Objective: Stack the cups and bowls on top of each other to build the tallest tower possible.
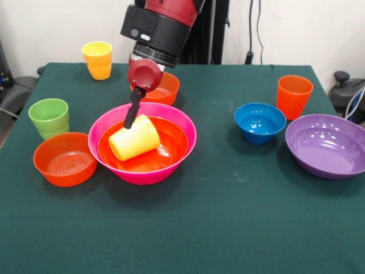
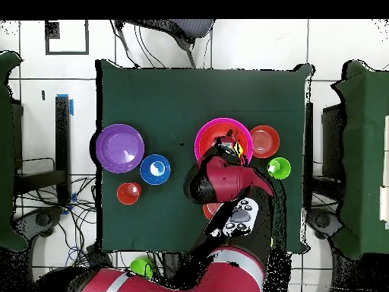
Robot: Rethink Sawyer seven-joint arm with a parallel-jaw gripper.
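Note:
The largest pink bowl (image 1: pixel 142 171) (image 2: pixel 216 125) stands at mid-table with the large orange bowl (image 1: pixel 165 151) nested inside it. A yellow cup (image 1: pixel 134 138) lies tilted on its side in the orange bowl. My gripper (image 1: pixel 130 123) (image 2: pixel 228 149) comes down from above and touches the cup's upper edge; its grip is hidden. A second yellow cup (image 1: pixel 97 60) stands at the far left. The green cup (image 1: pixel 49 117) (image 2: pixel 279 167) and a small orange bowl (image 1: pixel 64 160) (image 2: pixel 264 141) sit left of the pink bowl.
Another small orange bowl (image 1: pixel 165 88) sits just behind the gripper. To the right stand the blue bowl (image 1: pixel 260 121) (image 2: pixel 155 169), the orange cup (image 1: pixel 294 96) (image 2: pixel 128 193) and the purple bowl (image 1: pixel 328 145) (image 2: pixel 119 147) near the table's right edge.

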